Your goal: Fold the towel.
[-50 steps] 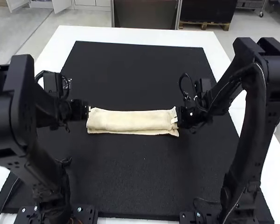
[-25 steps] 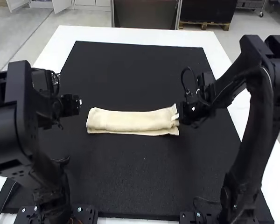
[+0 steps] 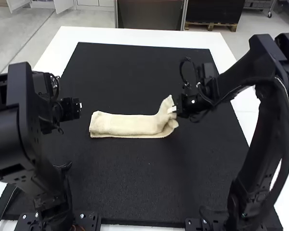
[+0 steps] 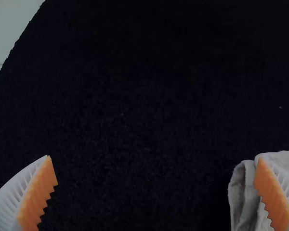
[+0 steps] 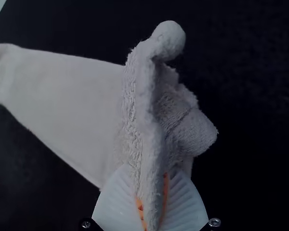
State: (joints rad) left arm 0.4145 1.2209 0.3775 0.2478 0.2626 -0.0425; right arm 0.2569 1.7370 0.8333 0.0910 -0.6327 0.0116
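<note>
A white desk (image 3: 135, 34) is largely covered by a black mat (image 3: 135, 183). On the mat, near its middle, the towel (image 3: 123, 125) is laid as a long, narrow, layered band, with one end lifted and bent inward. The left claw (image 4: 153, 156) is spread wide, with nothing held, apart from the towel's flat end (image 3: 100, 125). The right claw (image 5: 151, 169) is closed on the raised end (image 5: 144, 106), a ridge of cloth being pinched between its pads. Beside that ridge, a loose corner (image 5: 200, 132) is left sticking out.

It appears that the band is being folded end over end. As the flat end is pinned by neither claw, the whole towel could be dragged over the mat if the right claw were moved too far or too low. With only a ridge pinched, the layers might be slid apart or one dropped, and the loose corner might be tucked under as a lump. Should the lifted part be carried across at a slant, the edges would likely be left misaligned.
</note>
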